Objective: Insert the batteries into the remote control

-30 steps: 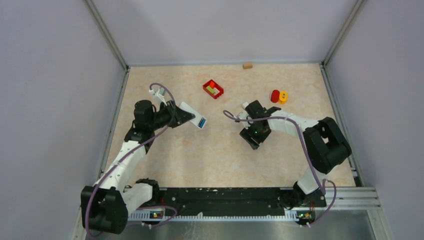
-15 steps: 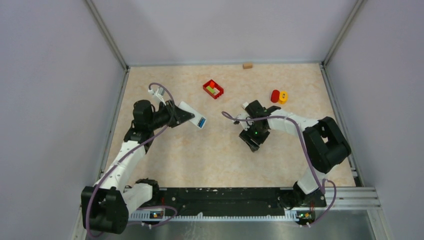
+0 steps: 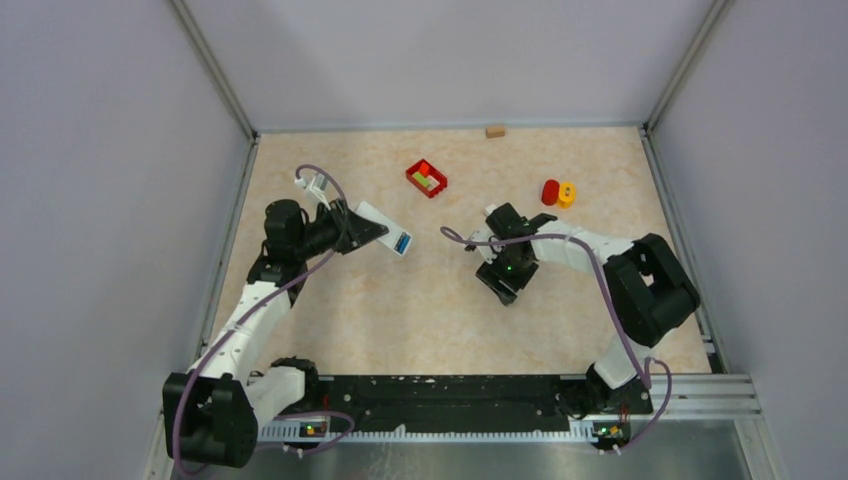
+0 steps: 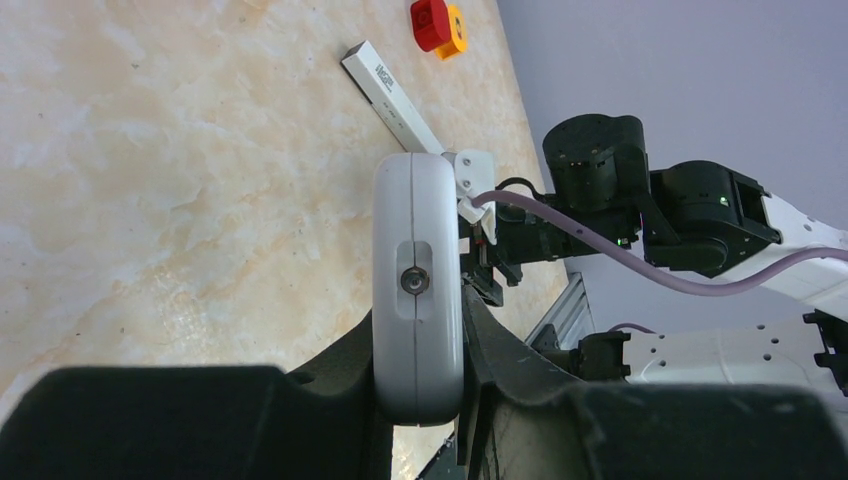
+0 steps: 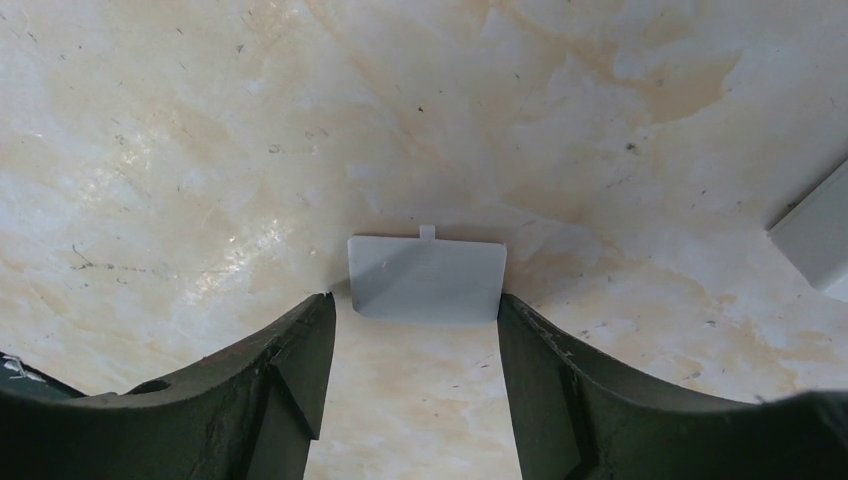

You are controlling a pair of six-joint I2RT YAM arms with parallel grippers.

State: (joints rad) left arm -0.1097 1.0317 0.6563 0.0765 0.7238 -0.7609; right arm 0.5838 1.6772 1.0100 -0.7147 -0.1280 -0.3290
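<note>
The left end effector (image 4: 418, 345) is closed on the remote (image 4: 416, 230), its two dark fingers (image 4: 345, 365) pressed against the broad faces. The white body stands edge-on between them and sticks out well past the tips. From above, the remote sits to the near left of the red tray (image 3: 427, 179) and is held off the surface (image 3: 400, 310). Its free end points toward the right arm (image 3: 620, 270). A small blue patch (image 3: 403, 243) shows at that end; it may be one of the batteries, but it is too small to tell.

The right end effector (image 5: 415, 310) points down at the surface to the near right of the tray. Its jaws are set about as wide as a flat grey cover (image 5: 427, 270). The cover lies between the fingertips (image 5: 310, 330) with its small tab pointing away from them. The right tip meets the cover's edge and a thin gap shows at the left one, so the cover is not pinched.

A white bar (image 4: 385, 85) lies flat on the surface to the right of the tray, running toward the right arm. Past it, also right of the tray, is a red-and-yellow piece (image 3: 558, 193). The tray holds small green, white and red bits. A wooden block (image 3: 494, 131) lies beyond the tray, against the far wall.
</note>
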